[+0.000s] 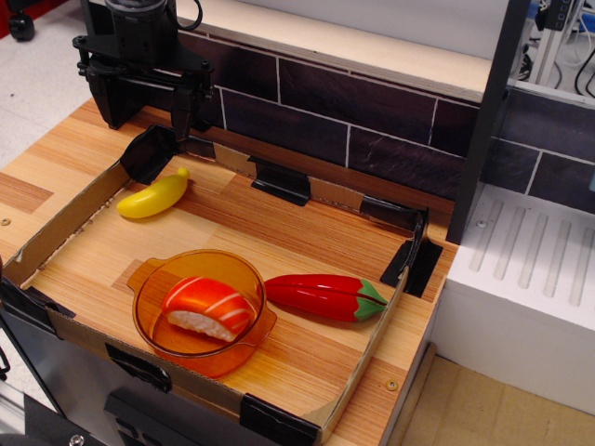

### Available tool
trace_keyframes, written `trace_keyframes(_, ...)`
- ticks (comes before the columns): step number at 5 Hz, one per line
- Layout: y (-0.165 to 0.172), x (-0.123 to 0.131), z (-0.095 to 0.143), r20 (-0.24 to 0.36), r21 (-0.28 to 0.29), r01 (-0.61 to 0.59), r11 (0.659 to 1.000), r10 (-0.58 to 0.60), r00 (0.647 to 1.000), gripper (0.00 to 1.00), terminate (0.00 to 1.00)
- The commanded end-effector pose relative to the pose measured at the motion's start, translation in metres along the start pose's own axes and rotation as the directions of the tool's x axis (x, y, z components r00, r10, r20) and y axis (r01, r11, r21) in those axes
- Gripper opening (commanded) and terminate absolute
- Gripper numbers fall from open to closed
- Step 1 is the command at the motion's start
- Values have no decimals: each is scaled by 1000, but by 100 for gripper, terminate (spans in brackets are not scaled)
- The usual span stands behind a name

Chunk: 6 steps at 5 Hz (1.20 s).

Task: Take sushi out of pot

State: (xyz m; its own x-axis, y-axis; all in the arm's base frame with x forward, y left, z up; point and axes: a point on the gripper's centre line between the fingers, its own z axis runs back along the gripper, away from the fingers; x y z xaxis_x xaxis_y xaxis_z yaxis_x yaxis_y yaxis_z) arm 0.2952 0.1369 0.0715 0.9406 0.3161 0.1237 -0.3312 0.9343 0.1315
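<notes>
The jaws (149,110) hang at the far-left corner of the worktop (297,232), well apart from the pot (200,311) and up behind it. Two dark fingers (180,110) point down from the black gripper body; they stand clearly apart with open space between them, and they hold nothing and touch nothing that can be seen. Their tips sit above the back edge of the low cardboard wall (65,218) that borders the wooden surface.

The translucent orange pot rests near the front edge of the worktop, upright, with one flat handle toward the back-left and another toward the front-right. The sushi (208,309) lies inside it (orange-red top with white stripes, white rice underneath), tilted slightly and filling much of the bowl, its rice end toward the pot's front.

Just beside the pot on its right lies a red chili pepper (321,295), its green stem end pointing away from the pot; its red tip comes very close to the pot's rim, though contact cannot be told. Behind the pot and to its left, near the jaws, a yellow banana (153,196) lies flat on the wood, well apart from the pot. Black clips (279,179) hold the cardboard wall at several spots around the pot's surroundings.
</notes>
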Motion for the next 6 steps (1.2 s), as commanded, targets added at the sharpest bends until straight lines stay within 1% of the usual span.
trace_keyframes(1,0,0,0,0,0,0,1000,0,1000,100,0)
trace_keyframes(2,-8,3,5,9,-4,250,968,-250,968,100,0)
trace_keyframes(3,-15,0,17,53,32,480,877,-481,875,100,0)
trace_keyframes(4,-23,-8,32,45,-65,681,729,-680,732,100,0)
trace_keyframes(5,-28,-25,48,116,-20,838,545,-831,543,100,0)
trace_keyframes(6,-33,-47,54,153,34,945,327,-936,318,100,0)
